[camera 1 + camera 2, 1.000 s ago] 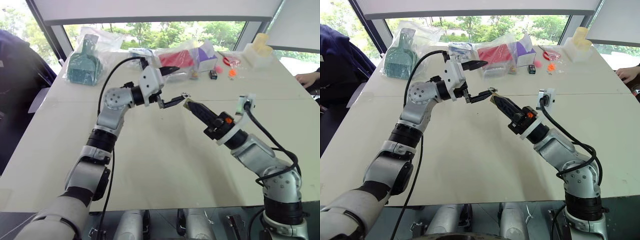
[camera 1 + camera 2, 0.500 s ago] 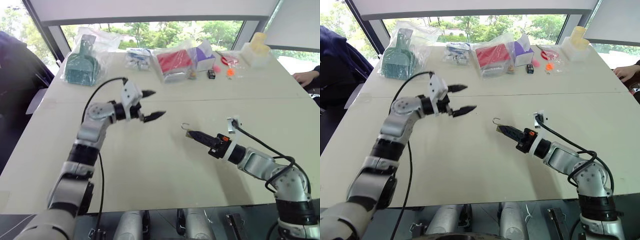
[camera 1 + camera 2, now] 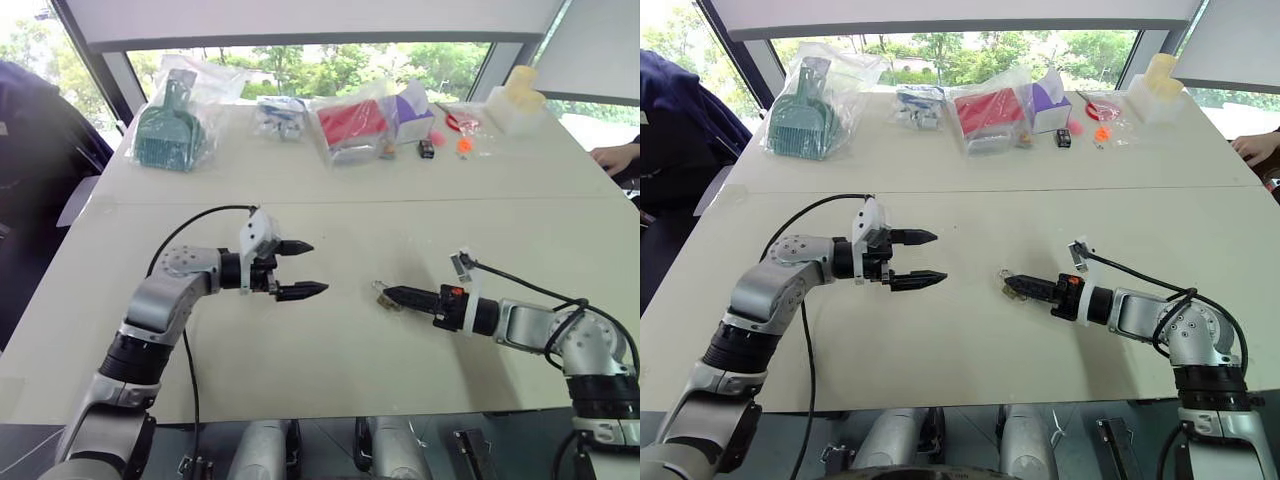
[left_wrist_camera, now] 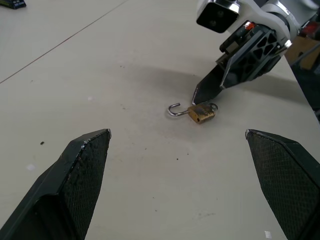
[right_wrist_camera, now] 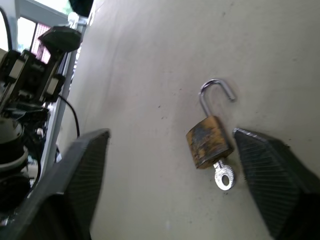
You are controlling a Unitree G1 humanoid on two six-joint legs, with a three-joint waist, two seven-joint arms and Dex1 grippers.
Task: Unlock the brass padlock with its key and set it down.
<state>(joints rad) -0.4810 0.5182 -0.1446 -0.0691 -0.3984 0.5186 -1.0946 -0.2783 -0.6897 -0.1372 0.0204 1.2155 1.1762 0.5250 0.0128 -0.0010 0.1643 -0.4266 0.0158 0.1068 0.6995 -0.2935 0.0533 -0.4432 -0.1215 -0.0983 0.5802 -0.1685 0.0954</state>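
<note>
Brass padlock [image 5: 209, 140], silver shackle sprung, key inserted, lay on the pale table [image 3: 330, 340]. Both grippers' jaws stood wide, empty. Withdrawal of the right gripper [image 3: 388, 295] risked dragging it.

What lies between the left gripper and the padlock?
Nothing: only bare table separates the left gripper from the padlock, as the left wrist view shows.

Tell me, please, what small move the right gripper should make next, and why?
Probably draw the right gripper back. The padlock already lies on the table with its shackle swung open and the key in it, and the open jaws don't grip it.
</note>
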